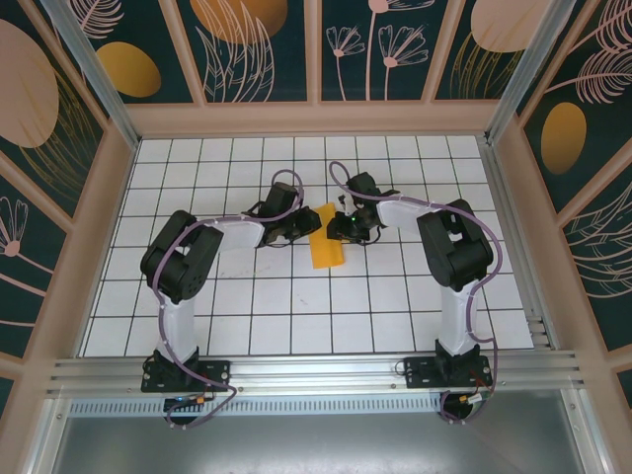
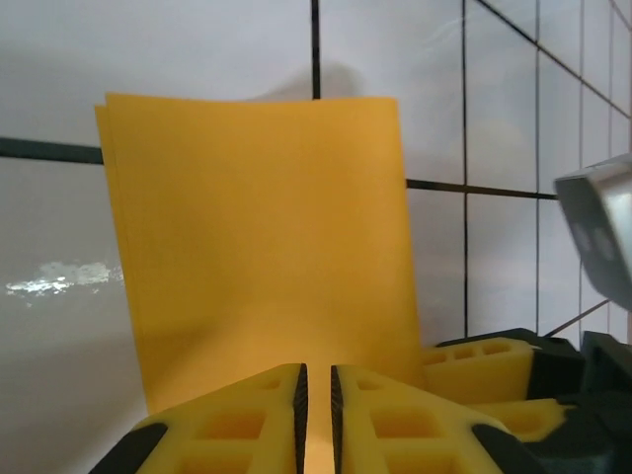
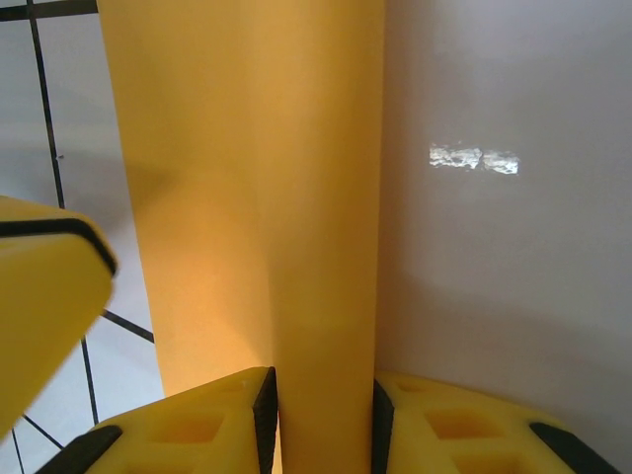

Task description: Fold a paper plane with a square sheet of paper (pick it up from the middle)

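The light, easily creased square sheet of paper (image 1: 327, 240) is lying folded mid-floor, probably best held gently at its edges: the left gripper (image 2: 317, 380) is hovering over it, jaws almost together, and the right gripper (image 3: 324, 390) is clasping a raised fold, jaws part-open.

My left arm (image 1: 183, 259) and right arm (image 1: 454, 245) bend at the elbow and reach to the middle. My left gripper (image 2: 316, 373) hovers over the square sheet of paper (image 2: 262, 237) with fingers almost touching. My right gripper (image 3: 322, 380) pinches it with a wider gap.

No words, numbers, labels or brand marks can be read anywhere; the square sheet of paper (image 2: 257, 247) is plain, unprinted orange-yellow.
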### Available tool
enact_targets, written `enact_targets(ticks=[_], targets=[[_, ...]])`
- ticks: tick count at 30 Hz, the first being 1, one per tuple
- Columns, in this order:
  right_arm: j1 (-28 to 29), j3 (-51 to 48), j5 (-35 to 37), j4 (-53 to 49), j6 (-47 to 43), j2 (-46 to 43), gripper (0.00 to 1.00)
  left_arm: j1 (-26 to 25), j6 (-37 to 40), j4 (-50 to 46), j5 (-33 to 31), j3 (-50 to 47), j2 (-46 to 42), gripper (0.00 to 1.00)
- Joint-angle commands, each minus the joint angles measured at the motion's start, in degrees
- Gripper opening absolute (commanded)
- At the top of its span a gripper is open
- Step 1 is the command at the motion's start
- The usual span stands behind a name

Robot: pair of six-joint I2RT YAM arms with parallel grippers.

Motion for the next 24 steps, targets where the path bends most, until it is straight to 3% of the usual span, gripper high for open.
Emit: enact_targets(ticks=[1, 24], targets=[[-0.2, -3.7, 10.1, -4.4, -0.4, 6.5, 0.33, -0.1, 0.5, -3.5, 0.8, 1.7, 1.6, 0.16], [0.0, -2.9, 9.3, -4.4, 0.1, 5.0, 0.33, -0.1, 0.6, -12.0, -2.8, 2.5, 5.1, 0.1]])
